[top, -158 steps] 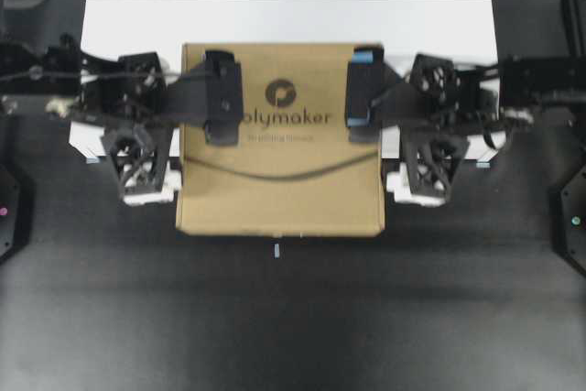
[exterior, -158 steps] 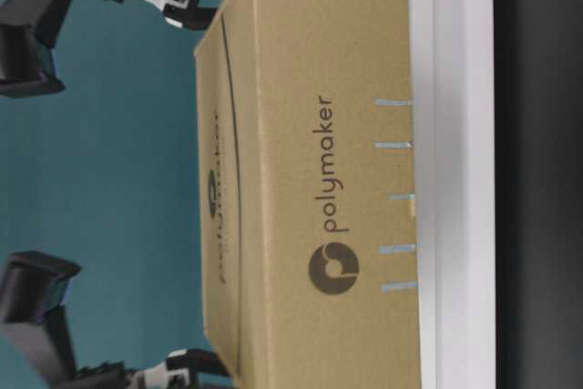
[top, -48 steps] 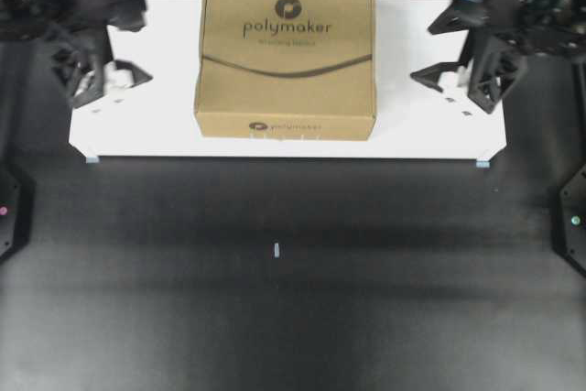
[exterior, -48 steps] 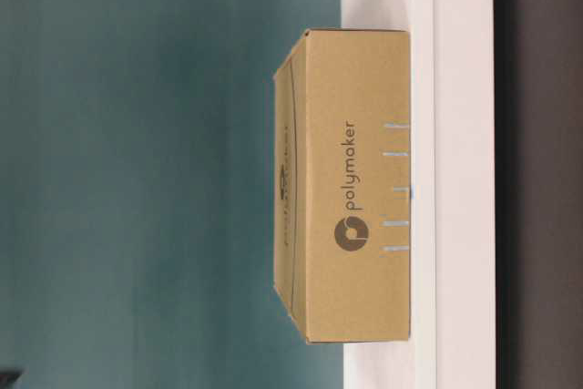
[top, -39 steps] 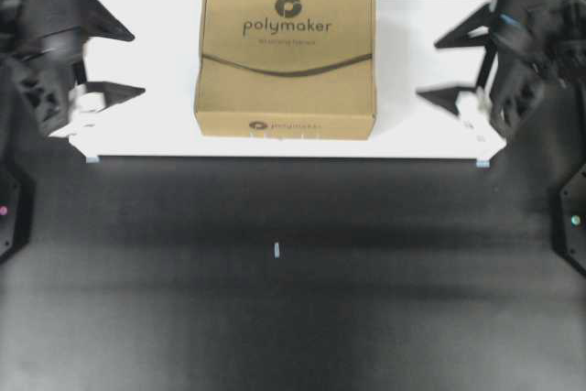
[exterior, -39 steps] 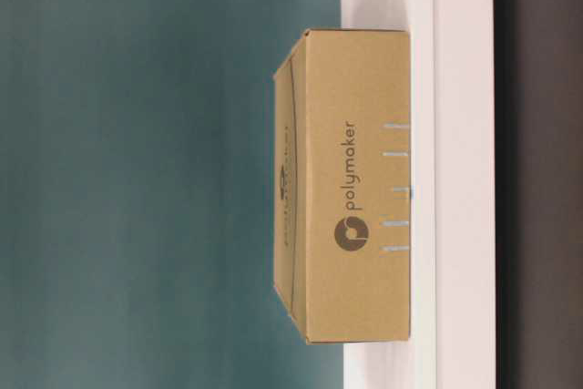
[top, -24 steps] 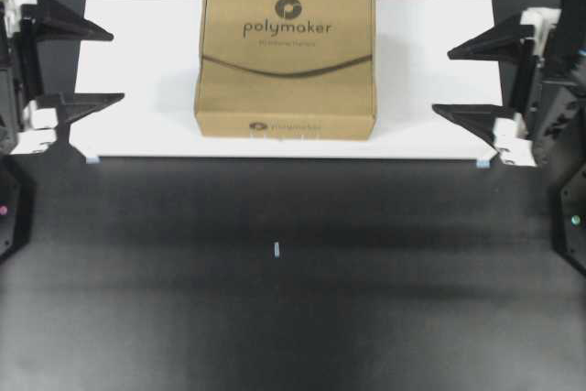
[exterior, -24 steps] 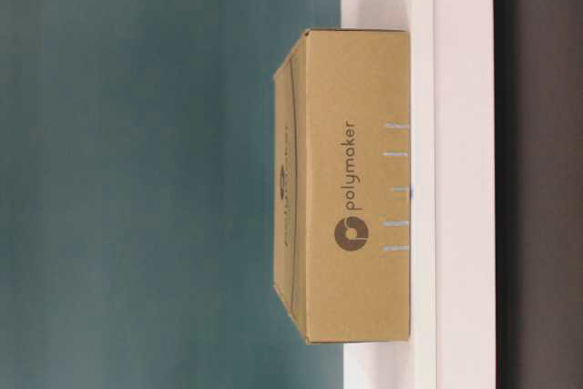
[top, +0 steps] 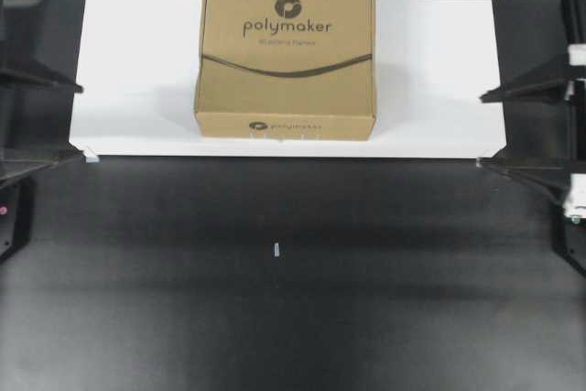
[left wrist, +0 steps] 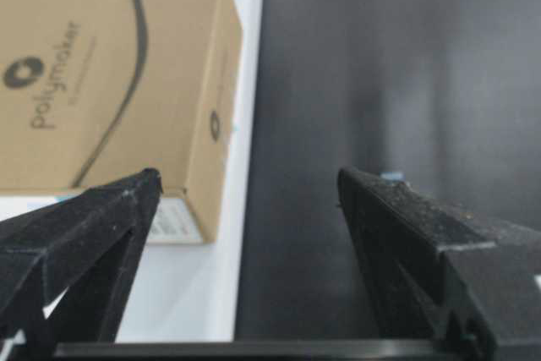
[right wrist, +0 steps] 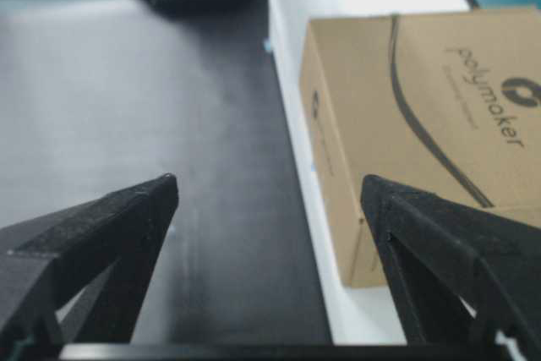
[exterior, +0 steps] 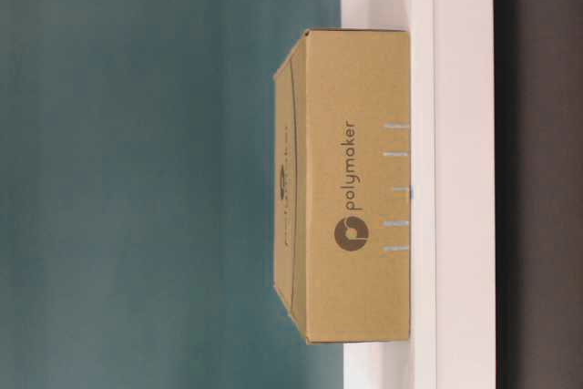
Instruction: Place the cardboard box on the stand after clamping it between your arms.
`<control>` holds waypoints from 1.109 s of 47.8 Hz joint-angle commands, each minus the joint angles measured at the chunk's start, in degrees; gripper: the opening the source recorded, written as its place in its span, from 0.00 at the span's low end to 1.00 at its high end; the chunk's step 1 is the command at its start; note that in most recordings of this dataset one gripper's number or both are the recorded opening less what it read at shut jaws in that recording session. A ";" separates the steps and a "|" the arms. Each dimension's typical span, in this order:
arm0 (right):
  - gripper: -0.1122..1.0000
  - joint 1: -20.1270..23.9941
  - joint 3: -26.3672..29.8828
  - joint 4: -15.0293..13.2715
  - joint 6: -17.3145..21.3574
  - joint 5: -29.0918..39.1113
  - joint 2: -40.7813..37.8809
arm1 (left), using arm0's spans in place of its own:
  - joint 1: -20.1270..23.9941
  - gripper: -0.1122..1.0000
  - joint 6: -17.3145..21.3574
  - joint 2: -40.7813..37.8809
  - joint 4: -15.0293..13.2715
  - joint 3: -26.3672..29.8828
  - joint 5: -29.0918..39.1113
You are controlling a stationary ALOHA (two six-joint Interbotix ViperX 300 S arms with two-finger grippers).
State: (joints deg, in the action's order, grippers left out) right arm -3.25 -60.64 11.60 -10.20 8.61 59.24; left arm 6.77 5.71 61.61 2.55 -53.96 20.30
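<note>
The brown cardboard box with the "polymaker" print rests flat on the middle of the white stand, touched by nothing. In the table-level view the box stands alone on the stand. My left gripper is open at the stand's left end, well apart from the box. My right gripper is open at the stand's right end. The left wrist view has the open left gripper empty, the box beyond it. The right gripper is likewise empty, short of the box.
The black table in front of the stand carries a small pale mark. Dark arm bases sit at the left edge and right edge. A teal wall rises behind the stand.
Both arms have drawn back outward from the stand's ends to the sides of the view, grippers staying open. The box has not moved since it came to rest on the stand.
</note>
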 commanded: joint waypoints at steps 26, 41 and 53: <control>0.86 0.44 -5.63 0.26 2.37 -4.13 10.99 | -0.18 0.84 -3.78 6.77 0.00 -3.78 -1.49; 0.86 0.44 -5.71 0.26 2.37 -4.13 11.07 | -0.18 0.84 -3.78 7.12 0.00 -4.22 -1.49; 0.86 0.44 -5.71 0.26 2.29 -4.13 11.25 | -0.18 0.84 -3.78 7.21 0.00 -4.22 -1.49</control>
State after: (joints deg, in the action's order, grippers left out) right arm -3.08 -66.53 11.69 -8.26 5.01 70.66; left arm 6.59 2.02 69.17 2.55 -58.80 19.34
